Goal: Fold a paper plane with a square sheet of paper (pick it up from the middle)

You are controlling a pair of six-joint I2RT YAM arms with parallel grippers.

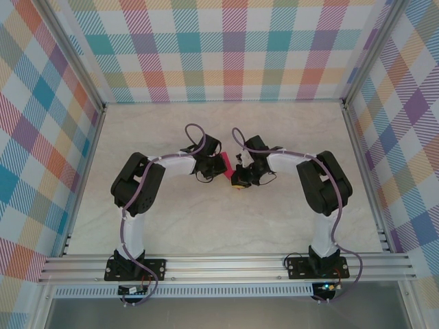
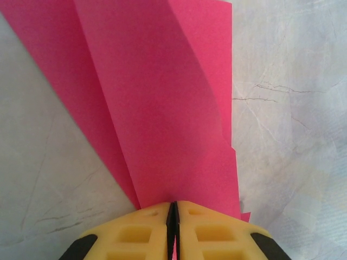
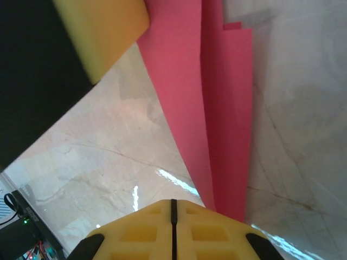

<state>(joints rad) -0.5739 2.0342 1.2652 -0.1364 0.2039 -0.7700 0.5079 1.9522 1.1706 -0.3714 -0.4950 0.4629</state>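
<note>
The pink sheet of paper (image 1: 221, 163) is folded into long overlapping layers and lies on the table between the two arms at the table's middle. My left gripper (image 2: 173, 205) is shut on its narrow end. From the jaws the layers (image 2: 162, 108) fan out and away. In the top view the left gripper (image 1: 212, 166) meets the paper from the left. My right gripper (image 3: 173, 201) is shut with nothing in its slit. The paper (image 3: 217, 108) runs past just right of its right finger. The left gripper's yellow finger (image 3: 103, 32) shows at upper left. The right gripper (image 1: 239, 180) sits just right of and below the paper.
A pale marbled table (image 1: 206, 226) lies under both arms, with checked walls on three sides. An aluminium rail (image 1: 226, 264) with the arm bases runs along the near edge. The two wrists stand very close together at the centre.
</note>
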